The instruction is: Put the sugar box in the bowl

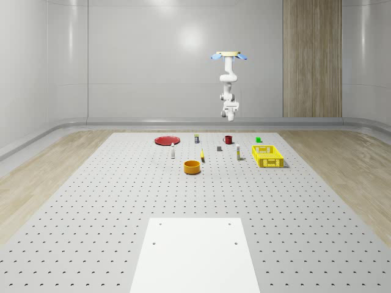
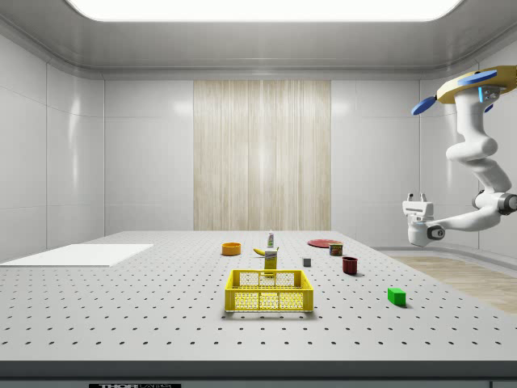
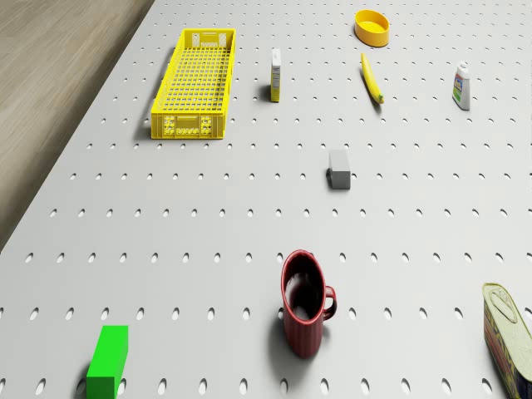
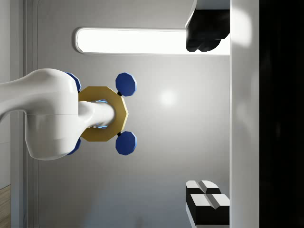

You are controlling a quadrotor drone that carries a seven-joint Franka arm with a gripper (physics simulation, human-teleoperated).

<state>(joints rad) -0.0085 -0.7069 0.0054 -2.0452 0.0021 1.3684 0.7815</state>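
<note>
Green block (image 3: 108,359) and red mug (image 3: 305,309) sit nearest in the drone view, but the sugar box (image 3: 275,75) stands upright at that frame's upper middle, between the yellow crate (image 3: 196,83) and the banana (image 3: 371,77), with the orange bowl (image 3: 371,27) at the top edge. At the side view's right, the gripper (image 2: 417,195) hangs wide open, empty, fingertips up. With the drone (image 1: 230,56) hovering high above the mug, I'd say the box lies forward and well below.

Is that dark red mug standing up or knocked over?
Standing upright. The mug rests on its base on the table, its open mouth facing up in the drone view.
</note>
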